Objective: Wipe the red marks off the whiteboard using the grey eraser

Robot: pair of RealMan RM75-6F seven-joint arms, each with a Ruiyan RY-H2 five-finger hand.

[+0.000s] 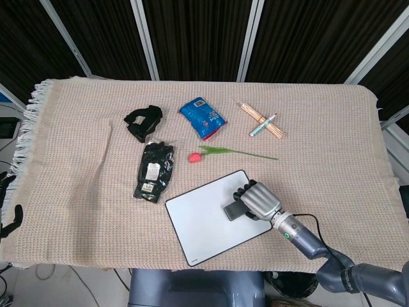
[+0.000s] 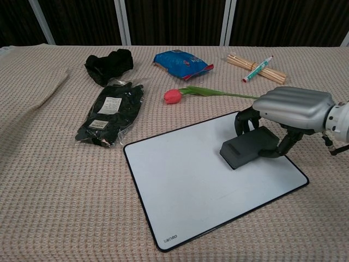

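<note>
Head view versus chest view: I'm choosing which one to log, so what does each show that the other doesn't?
Only the head view shows the cloth's fringed edge, the table's full outline and the right arm's forearm.

Only the chest view shows the logo on the whiteboard's frame and the fingers curled around the eraser's sides.

Both show the right hand holding the grey eraser on the whiteboard, with no red marks visible, plus the tulip and blue packet.

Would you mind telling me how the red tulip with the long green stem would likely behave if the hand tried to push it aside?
The tulip lies flat on the woven cloth, so it probably drags and pivots about its head. Its thin stem looks likely to bend.
</note>
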